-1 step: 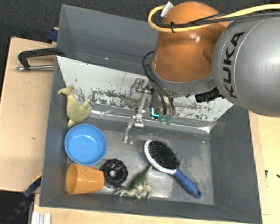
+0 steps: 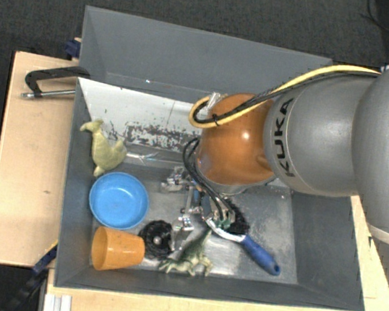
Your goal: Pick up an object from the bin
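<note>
Gripper [image 2: 187,222] hangs beneath the orange wrist cover [image 2: 234,144], low over the front middle of the bin [image 2: 195,56]. Whether it is open or closed cannot be told; no object is visible in its hold. Nearest to it lie a black round part [image 2: 158,237], a green toy figure [image 2: 186,263] and a blue-handled brush [image 2: 260,255], crowded toward the front wall. This cluster is the probable target. A blue bowl [image 2: 118,200] and an orange cup [image 2: 116,249] lie further left.

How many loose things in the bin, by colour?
Blue: 2, round blue plastic bowl and blue-handled brush
Orange: 1, orange plastic cup lying on its side
Pale yellow: 1, rubbery animal figure
Black: 1, small round black part
Green: 1, spiky green toy figure
Total: 6
</note>
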Controlling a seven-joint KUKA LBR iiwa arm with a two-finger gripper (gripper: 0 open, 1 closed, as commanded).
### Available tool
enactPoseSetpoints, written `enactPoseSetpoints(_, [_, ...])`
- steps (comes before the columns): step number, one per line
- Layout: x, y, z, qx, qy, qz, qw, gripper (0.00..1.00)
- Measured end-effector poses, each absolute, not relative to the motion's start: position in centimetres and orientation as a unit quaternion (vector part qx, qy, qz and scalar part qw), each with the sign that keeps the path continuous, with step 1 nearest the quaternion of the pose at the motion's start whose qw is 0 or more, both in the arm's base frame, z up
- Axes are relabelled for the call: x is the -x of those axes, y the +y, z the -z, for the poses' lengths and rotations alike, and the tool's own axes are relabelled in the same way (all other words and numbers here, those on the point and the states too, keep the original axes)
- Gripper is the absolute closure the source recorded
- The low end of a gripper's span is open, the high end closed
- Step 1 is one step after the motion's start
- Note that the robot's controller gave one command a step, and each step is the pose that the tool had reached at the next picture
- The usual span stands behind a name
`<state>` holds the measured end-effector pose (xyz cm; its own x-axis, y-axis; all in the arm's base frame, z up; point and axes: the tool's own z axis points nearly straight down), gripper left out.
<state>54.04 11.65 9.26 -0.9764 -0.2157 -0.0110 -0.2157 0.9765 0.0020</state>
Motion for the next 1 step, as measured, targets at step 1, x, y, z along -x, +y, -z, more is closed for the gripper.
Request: enactPoseSetpoints(1, [-50.5,5.32,-11.18,-0.037,0.999,0.0,0.0,0.0])
